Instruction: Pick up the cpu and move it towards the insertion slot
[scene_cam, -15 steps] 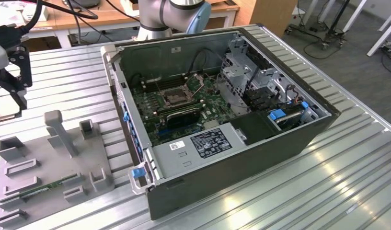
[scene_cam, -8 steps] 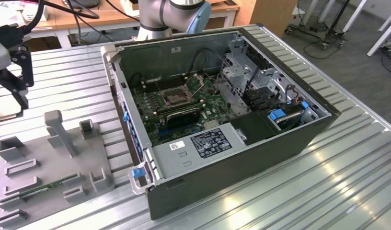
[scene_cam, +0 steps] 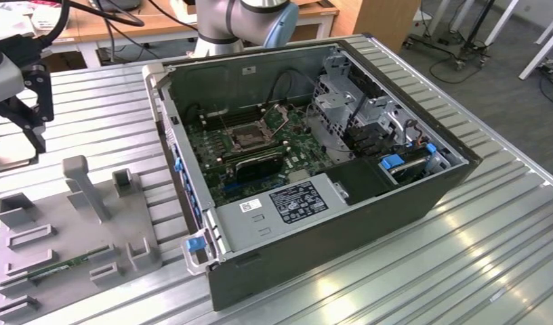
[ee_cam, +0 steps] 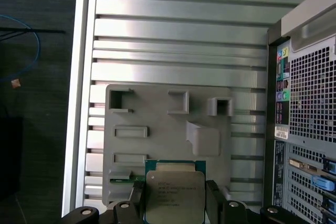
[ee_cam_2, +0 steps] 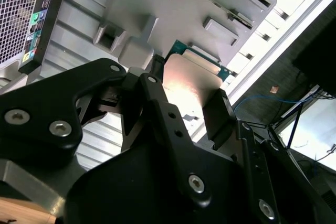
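Observation:
In both wrist views my gripper (ee_cam: 176, 205) (ee_cam_2: 189, 103) is shut on the cpu (ee_cam: 174, 195) (ee_cam_2: 191, 82), a flat square chip with a pale metal face and a green rim, one black finger on each side. It hangs above the grey fixture plate (ee_cam: 157, 108). In the exterior view the gripper (scene_cam: 19, 145) is at the far left, above the table and well apart from the open computer case (scene_cam: 349, 223). The insertion slot (scene_cam: 244, 135), a dark square socket in a silvery frame, lies on the green board inside the case.
The grey fixture plate (scene_cam: 68, 230) carries upright posts and recesses, with a green memory stick (scene_cam: 64, 265) lying in it. The case's walls, drive cage and power supply (scene_cam: 290, 203) surround the board. The ribbed metal table (scene_cam: 493, 223) ends near the fixture's outer side.

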